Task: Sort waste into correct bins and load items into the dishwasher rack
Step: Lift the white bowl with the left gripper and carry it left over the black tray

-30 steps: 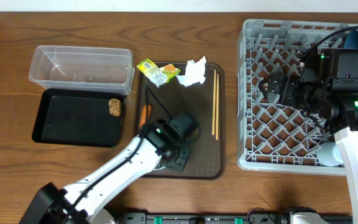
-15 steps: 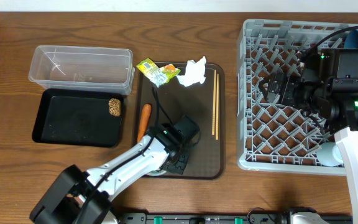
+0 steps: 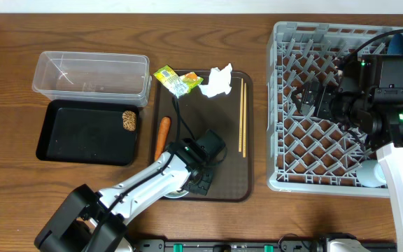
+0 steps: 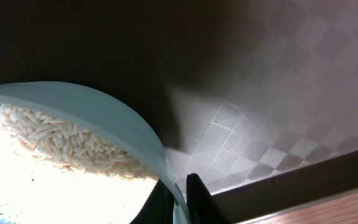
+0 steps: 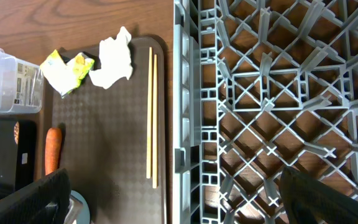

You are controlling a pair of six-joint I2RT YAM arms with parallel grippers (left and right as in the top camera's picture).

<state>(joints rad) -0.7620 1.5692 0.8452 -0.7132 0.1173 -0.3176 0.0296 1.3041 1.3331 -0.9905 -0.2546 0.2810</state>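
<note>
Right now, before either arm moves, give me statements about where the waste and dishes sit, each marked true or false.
The brown scrap lies in the black tray. True.
The wrapper is inside the clear tub. False: it lies outside the tub, at the serving tray's corner.
The chopsticks are in the rack. False: they lie on the serving tray, beside the rack.
The bowl holds rice. True.

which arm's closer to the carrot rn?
Left. The left arm ends over the brown serving tray, just right of the carrot and apart from it. The right arm is over the dishwasher rack, far to the carrot's right.
</note>
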